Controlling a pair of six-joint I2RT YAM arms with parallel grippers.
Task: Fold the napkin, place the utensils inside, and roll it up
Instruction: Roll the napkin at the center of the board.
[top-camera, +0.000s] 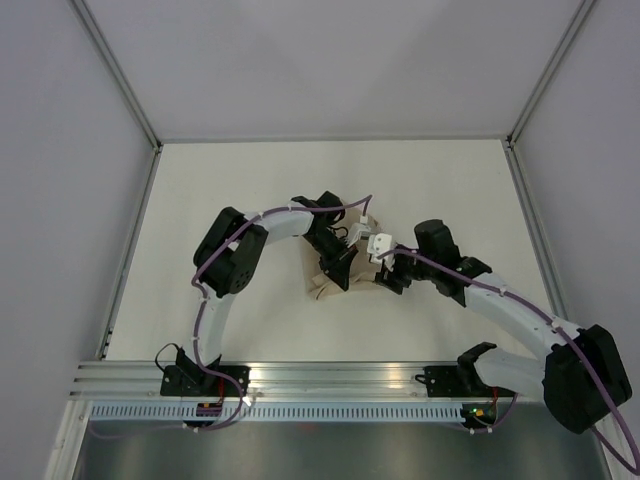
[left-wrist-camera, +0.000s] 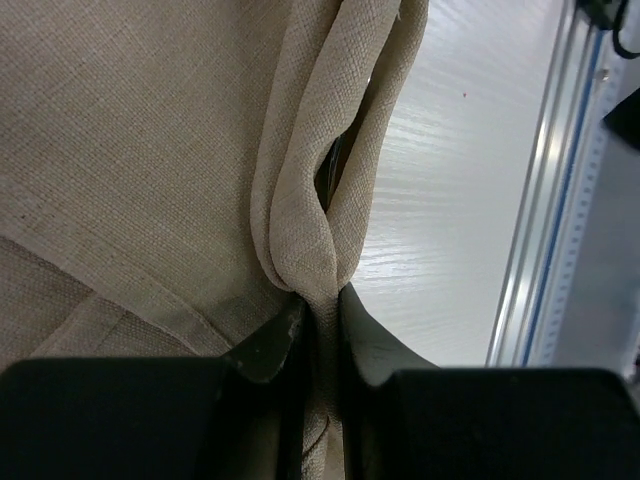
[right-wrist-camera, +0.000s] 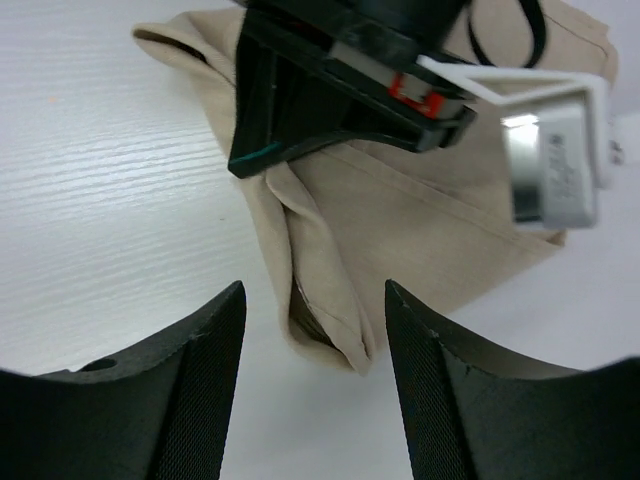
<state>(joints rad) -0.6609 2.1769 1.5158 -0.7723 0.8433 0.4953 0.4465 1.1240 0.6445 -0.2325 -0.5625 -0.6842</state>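
The left end effector (left-wrist-camera: 320, 305) is pinched narrow on a raised ridge of the napkin (left-wrist-camera: 130, 150), its two dark fingers (left-wrist-camera: 265, 350) pressing the cloth between them. Beyond the tips the gathered fold swells into a long rounded roll that runs away from the grip, with a slim dark gap along its middle; what sits inside that gap cannot be made out. To the left of the roll the tan weave lies flat, a hemmed edge crossing it near the fingers. The right end effector (right-wrist-camera: 312, 290) is spread wide and holds nothing, one finger on each side of the open end of the rolled edge, above the cloth. In the overhead view the napkin rests near the middle of the white desk (top-camera: 250, 190), bunched under both tools, the left arm reaching in from the far left and the right arm from the right. A metal rail (top-camera: 330, 375) borders the near edge
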